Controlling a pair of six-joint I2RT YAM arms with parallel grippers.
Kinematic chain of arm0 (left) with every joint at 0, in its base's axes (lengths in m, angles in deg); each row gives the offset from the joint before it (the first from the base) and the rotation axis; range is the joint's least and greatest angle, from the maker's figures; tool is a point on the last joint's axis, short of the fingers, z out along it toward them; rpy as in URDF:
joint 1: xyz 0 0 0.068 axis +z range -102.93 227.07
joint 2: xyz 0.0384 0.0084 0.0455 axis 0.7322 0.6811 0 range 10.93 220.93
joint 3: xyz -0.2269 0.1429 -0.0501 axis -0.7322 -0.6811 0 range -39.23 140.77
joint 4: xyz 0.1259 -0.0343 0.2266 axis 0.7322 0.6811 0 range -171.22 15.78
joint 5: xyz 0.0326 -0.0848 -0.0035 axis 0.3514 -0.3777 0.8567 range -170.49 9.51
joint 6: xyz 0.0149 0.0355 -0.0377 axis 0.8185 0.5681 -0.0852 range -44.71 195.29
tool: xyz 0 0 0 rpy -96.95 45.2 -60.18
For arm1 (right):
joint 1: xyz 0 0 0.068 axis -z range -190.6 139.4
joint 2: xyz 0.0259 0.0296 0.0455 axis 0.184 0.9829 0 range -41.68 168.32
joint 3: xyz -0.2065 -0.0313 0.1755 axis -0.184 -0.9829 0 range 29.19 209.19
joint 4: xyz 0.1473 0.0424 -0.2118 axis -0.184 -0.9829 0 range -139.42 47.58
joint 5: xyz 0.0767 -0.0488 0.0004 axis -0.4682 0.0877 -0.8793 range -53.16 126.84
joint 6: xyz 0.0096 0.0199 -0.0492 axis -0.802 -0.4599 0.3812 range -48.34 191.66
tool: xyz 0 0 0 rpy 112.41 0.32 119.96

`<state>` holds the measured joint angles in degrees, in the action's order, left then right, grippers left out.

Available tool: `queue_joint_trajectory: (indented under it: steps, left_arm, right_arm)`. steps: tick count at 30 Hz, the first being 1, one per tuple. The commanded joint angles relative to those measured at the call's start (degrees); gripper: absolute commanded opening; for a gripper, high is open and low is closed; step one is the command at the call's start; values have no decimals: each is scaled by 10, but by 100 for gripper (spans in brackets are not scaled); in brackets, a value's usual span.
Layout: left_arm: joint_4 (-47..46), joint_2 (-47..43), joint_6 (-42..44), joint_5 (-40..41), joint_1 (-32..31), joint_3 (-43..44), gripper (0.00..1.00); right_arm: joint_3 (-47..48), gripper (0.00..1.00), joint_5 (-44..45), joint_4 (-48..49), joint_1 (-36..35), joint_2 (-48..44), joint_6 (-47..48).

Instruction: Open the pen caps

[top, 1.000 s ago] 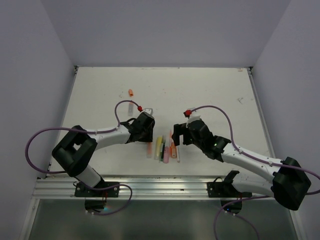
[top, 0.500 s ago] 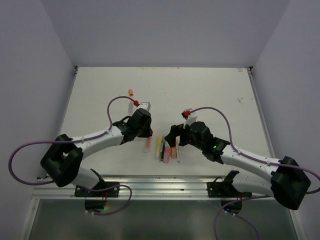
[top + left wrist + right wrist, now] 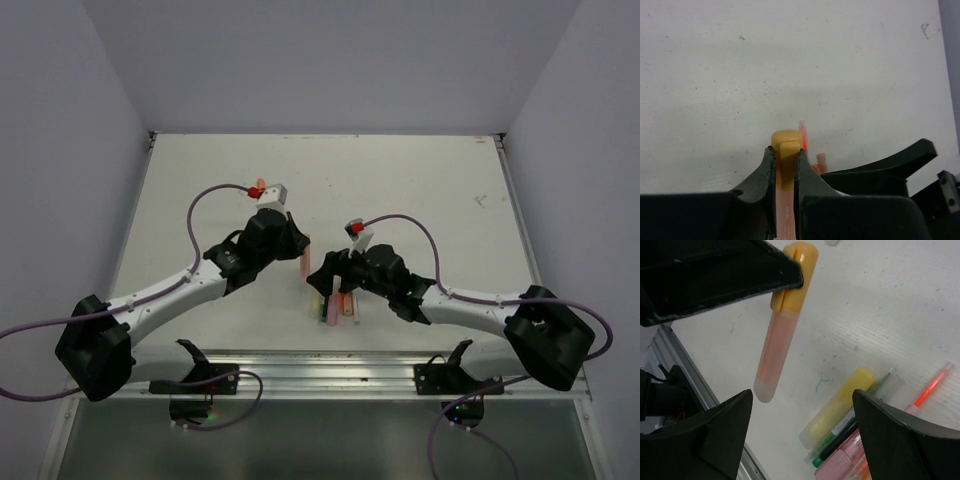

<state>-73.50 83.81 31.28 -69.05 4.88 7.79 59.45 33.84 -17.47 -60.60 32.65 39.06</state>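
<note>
Top view: the left gripper (image 3: 298,248) is reaching in toward the table's (image 3: 420,180) middle, clamping the upper end of an orange highlighter (image 3: 303,269). The right gripper (image 3: 322,274) is hovering just beside it, above the row of pens (image 3: 337,308) lying near the front edge. Left wrist view: both fingers (image 3: 768,162) are pinching tight on the orange cap (image 3: 785,139), with the pale body running back between them. A thin red-orange pen (image 3: 803,136) is lying on the table beyond. Right wrist view: the right jaws are standing wide apart, gripping nothing. The highlighter's cap is seated on its body and caught by the left gripper's black finger (image 3: 715,275). The body's free end is coming close to one right finger without touching. A yellow highlighter (image 3: 836,409) and a green pen (image 3: 855,421) are lying side by side below.
</note>
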Motion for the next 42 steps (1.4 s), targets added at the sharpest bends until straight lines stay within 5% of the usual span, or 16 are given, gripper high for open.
queue_joint_trajectory:
  steps: [1, 11, 15, 20, 22, 24, 26, 29, 35, 42]
  left_arm:
    - [-53, -27, -31, 28, -3, -5, 0]
    - [-108, -44, -51, 19, -3, -36, 0]
    - [-129, -56, -60, 18, -3, -51, 0]
    - [-153, -76, -61, 10, -3, -68, 1]
    - [-163, -84, -50, 4, -3, -76, 12]
    - [-177, -98, -34, -7, -3, -84, 36]
    - [-184, -118, -20, -17, -2, -91, 56]
    - [-192, -152, 8, -40, 11, -105, 73]
    - [-300, -208, 32, -303, 154, -183, 88]
    - [-365, -209, 43, -455, 192, -184, 85]
  right_arm:
    - [28, 85, -23, 75, -9, 34, -24]
    - [71, 72, -41, 105, -13, 93, -28]
    - [75, 57, -39, 106, -13, 98, -25]
    - [71, 21, -41, 104, -13, 97, -26]
    - [65, 8, -42, 100, -13, 93, -26]
    - [62, 0, -41, 91, -13, 83, -27]
    - [57, 0, -44, 86, -13, 74, -26]
    - [56, 0, -57, 74, -12, 57, -20]
    - [53, 0, -114, 71, -1, 23, -10]
    - [59, 0, -219, 91, 22, -2, -1]
